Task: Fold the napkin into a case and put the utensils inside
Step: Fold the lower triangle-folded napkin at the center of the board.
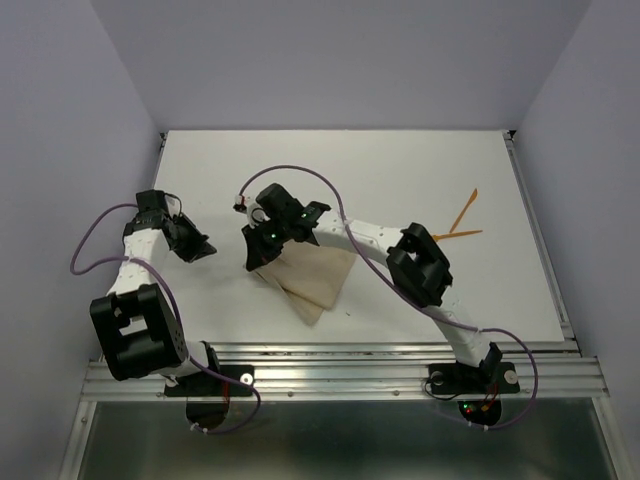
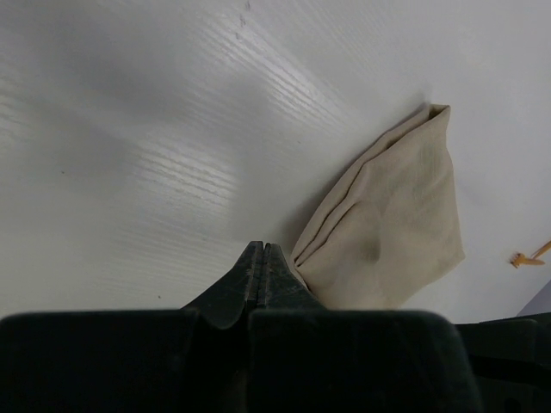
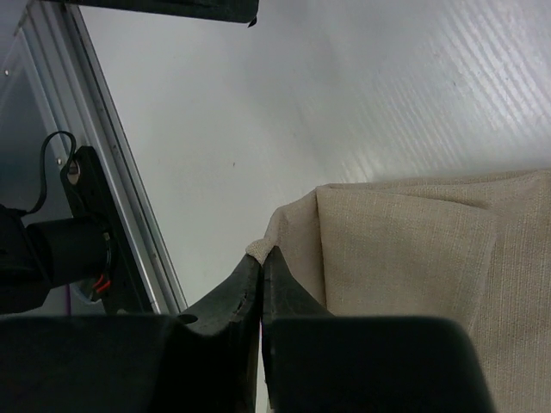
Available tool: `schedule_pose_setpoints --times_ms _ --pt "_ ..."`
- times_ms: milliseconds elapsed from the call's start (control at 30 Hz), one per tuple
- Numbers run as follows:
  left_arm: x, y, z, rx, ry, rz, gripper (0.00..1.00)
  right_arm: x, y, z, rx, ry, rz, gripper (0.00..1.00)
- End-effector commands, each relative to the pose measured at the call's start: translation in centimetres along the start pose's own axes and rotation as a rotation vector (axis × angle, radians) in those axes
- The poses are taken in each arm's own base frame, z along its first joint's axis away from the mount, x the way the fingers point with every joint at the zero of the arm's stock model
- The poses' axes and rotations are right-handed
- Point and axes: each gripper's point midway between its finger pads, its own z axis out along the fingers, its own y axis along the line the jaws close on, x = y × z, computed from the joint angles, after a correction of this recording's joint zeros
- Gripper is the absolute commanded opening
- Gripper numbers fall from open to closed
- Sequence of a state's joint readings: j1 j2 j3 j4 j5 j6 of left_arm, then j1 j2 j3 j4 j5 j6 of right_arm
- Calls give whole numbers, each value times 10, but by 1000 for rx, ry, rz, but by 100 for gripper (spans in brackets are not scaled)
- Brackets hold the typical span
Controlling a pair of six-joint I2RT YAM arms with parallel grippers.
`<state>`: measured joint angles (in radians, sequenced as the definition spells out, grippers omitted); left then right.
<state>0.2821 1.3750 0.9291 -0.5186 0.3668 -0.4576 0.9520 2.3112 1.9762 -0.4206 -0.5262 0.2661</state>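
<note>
The plain tan-beige cloth napkin (image 1: 318, 282) is seen folded into a layered, roughly triangular shape. It lies a little left of the middle of the flat white table (image 1: 400, 170), towards the near edge. Its far-left corner is pinched by the black right gripper (image 1: 255, 252). In the right wrist view, a small roll of the cloth's edge (image 3: 258, 248) is caught between the tips of the jaws, which are pressed almost together (image 3: 261, 255).

The black left gripper (image 1: 203, 248) is held to the left of the napkin, apart from it. Its fingers are closed flat against each other (image 2: 263, 251), and nothing is held between them.

The two thin orange plastic utensils (image 1: 460, 235) are laid bare on the table, well to the right of the napkin and outside it. One is angled away from the other.
</note>
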Motion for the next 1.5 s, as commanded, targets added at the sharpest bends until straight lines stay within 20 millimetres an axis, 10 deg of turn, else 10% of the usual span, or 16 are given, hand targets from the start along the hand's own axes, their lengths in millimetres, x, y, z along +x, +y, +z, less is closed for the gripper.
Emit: schedule_pose_setpoints --times_ms 0,833,1467 --pt "9 -9 -2 32 -1 23 0 -4 7 -3 -93 20 25 4" --pt "72 -12 9 5 99 132 0 -7 -24 1 -151 47 134 6" --pt "73 -31 31 29 150 239 0 -3 -31 8 -167 59 162 6"
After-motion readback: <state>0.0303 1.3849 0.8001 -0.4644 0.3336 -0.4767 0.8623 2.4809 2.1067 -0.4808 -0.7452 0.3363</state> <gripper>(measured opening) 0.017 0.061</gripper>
